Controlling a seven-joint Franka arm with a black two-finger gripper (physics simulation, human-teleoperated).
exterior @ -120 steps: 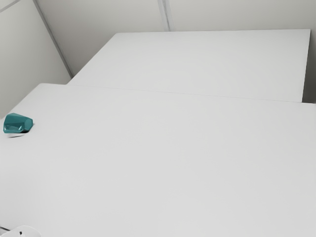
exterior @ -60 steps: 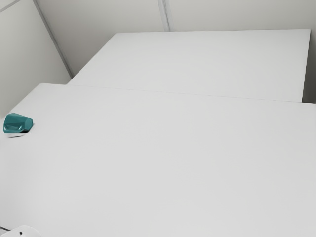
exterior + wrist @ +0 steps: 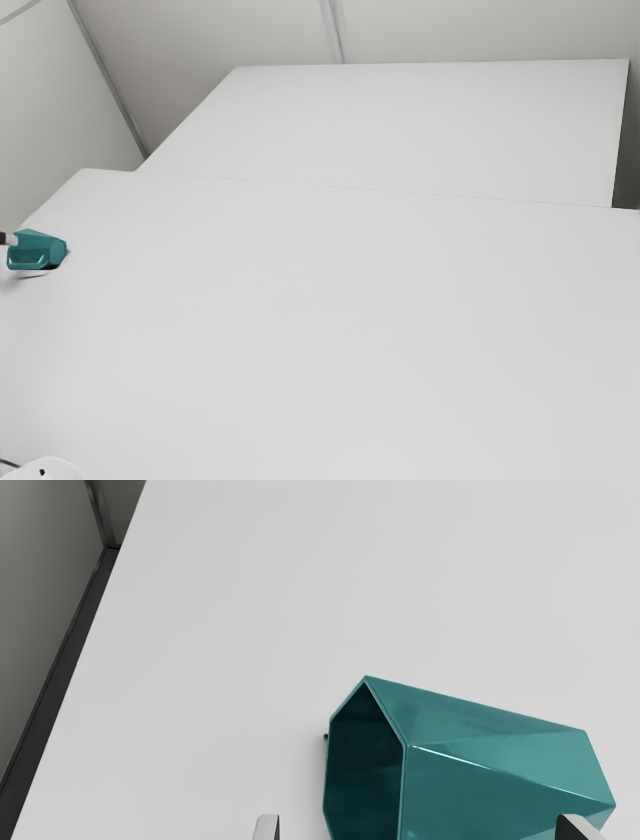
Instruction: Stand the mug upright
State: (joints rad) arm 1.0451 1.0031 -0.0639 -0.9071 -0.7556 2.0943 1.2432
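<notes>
- Tool (image 3: 8,239), at the exterior view's far left edge, beside the mug; fingers (image 3: 266,828) spread wide, nothing pinched; contact with the mug cannot be told.
- Mug (image 3: 42,252), teal, faceted, lying on its side near the counter's left end, not upright; in the wrist view, open mouth toward one finger with a gap between, narrower end partly behind the other.
- Fitting (image 3: 50,469), white, rounded, with small dark hole; near left corner.
- Counter (image 3: 330,330), white, plain; bears the mug.
- Surface (image 3: 420,125), white, flat; far side, beyond the counter.
</notes>
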